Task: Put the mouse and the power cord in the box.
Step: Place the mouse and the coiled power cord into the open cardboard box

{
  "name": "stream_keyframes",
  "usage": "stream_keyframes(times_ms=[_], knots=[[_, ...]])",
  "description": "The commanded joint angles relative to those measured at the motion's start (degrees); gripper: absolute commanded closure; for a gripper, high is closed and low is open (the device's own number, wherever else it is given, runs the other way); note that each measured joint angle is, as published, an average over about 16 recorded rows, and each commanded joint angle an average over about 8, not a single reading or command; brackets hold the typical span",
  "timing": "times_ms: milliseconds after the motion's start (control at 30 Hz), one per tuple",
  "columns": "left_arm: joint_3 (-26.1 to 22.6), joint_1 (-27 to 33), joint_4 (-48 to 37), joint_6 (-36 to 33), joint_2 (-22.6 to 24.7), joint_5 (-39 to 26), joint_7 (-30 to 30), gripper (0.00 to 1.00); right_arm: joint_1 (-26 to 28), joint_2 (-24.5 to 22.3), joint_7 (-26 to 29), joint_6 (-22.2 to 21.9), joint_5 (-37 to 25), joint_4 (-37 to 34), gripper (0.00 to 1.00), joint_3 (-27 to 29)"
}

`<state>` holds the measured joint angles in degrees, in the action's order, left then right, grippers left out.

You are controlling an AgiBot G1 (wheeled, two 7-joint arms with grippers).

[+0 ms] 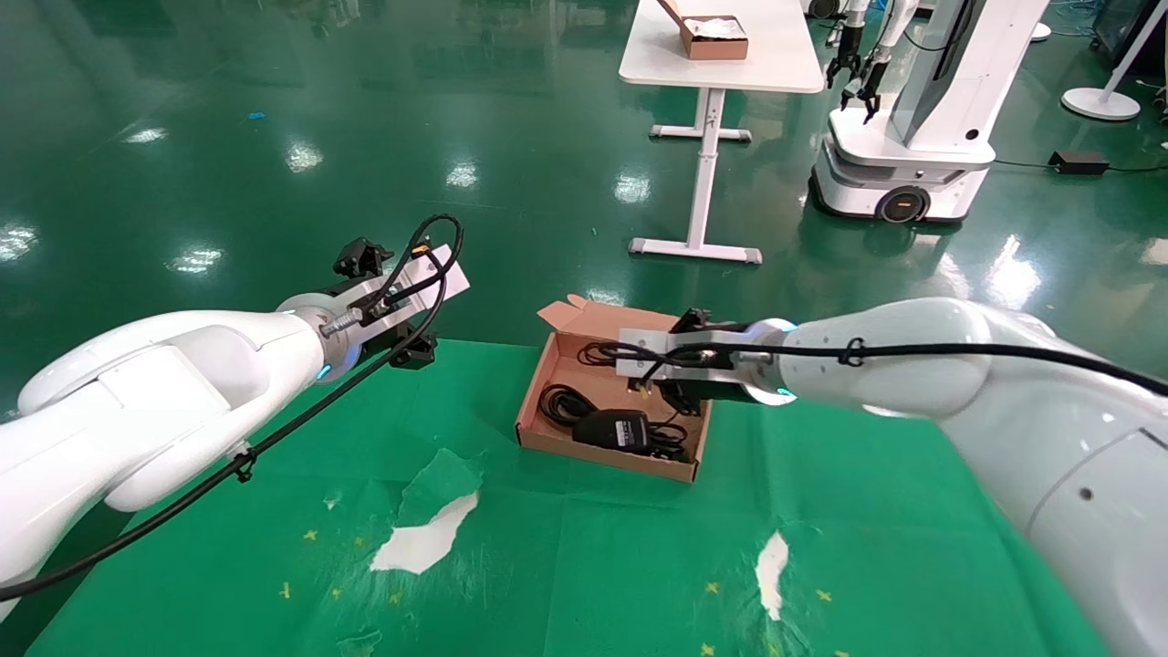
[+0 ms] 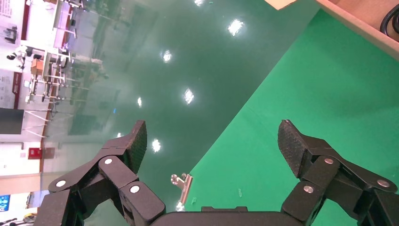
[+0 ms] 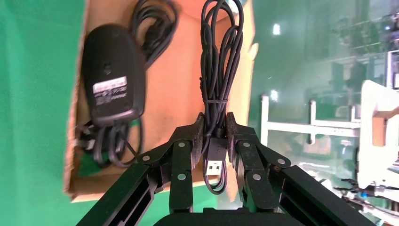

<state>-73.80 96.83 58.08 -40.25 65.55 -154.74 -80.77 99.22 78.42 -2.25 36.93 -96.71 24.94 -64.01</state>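
Right gripper (image 3: 215,128): over the box, fingers clamped on a tied bundle of thin black cable (image 3: 219,61) with USB plug (image 3: 215,164).
Box (image 1: 547,365): open on green mat (image 1: 584,557).
Mouse (image 3: 113,75): inside box, label up, beside coiled cord.
Left gripper (image 2: 211,141): off to the left above the mat's edge, jaws wide apart, holding nothing.

Black mouse (image 3: 113,75) lies label-up in open brown box (image 3: 174,89) beside bundled cable (image 3: 219,61).

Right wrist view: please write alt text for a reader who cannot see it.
The right gripper is shut on a tied black cable bundle with a USB plug, above the box. The mouse lies label-up in the box.
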Motion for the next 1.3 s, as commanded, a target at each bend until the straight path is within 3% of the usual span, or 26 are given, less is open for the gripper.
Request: stream_keyframes(times_ms=[33,767,1300], knots=[[0.02,0.00,0.01,-0.02,-0.03,0.01,-0.01,0.00,-0.52,0.00,0.46,-0.80,0.34,-0.89,0.00,-0.69],[-0.01,-0.02,-0.02,-0.01,0.03,0.00,0.02,0.00,-0.43,-0.75,0.21,1.14,0.76,0.97,0.00,1.02],[-0.02,-0.01,-0.03,0.00,0.03,0.02,0.03,0.00,-9.99,-11.70,3.49,13.36,14.65,13.21,0.00,13.08]])
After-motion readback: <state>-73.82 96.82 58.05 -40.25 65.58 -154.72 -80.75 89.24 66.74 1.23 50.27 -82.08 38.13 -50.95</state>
